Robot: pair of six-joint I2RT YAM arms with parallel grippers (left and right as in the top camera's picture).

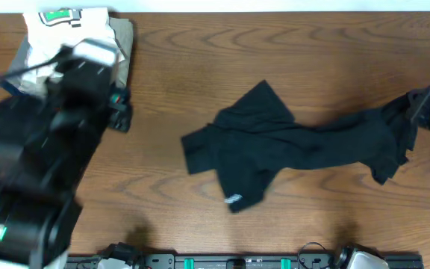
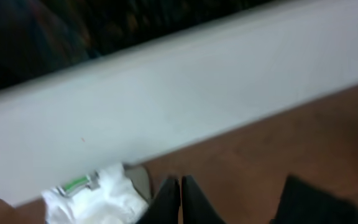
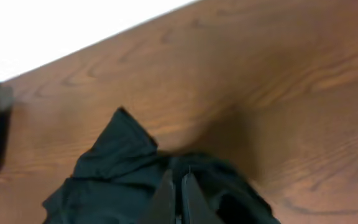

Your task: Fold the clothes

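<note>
Pants [image 1: 290,149] lie on your worktop [image 1: 275,60]; right fingers [image 3: 179,193] pinch one end; left fingers [image 2: 179,199] closed, well apart.

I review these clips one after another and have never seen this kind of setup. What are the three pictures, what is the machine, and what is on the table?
The machine is two robot arms at a wooden table, each ending in a two-finger gripper. The overhead picture looks straight down; the other two come from cameras on the wrists.

A black garment lies crumpled and stretched out across the table, with a small white mark near its lower edge. The right gripper, at the right edge, is shut on one end of it; the right wrist picture shows the cloth bunched at its closed fingers.

The left gripper hangs empty and shut beside a stack of folded clothes in the far left corner.
</note>
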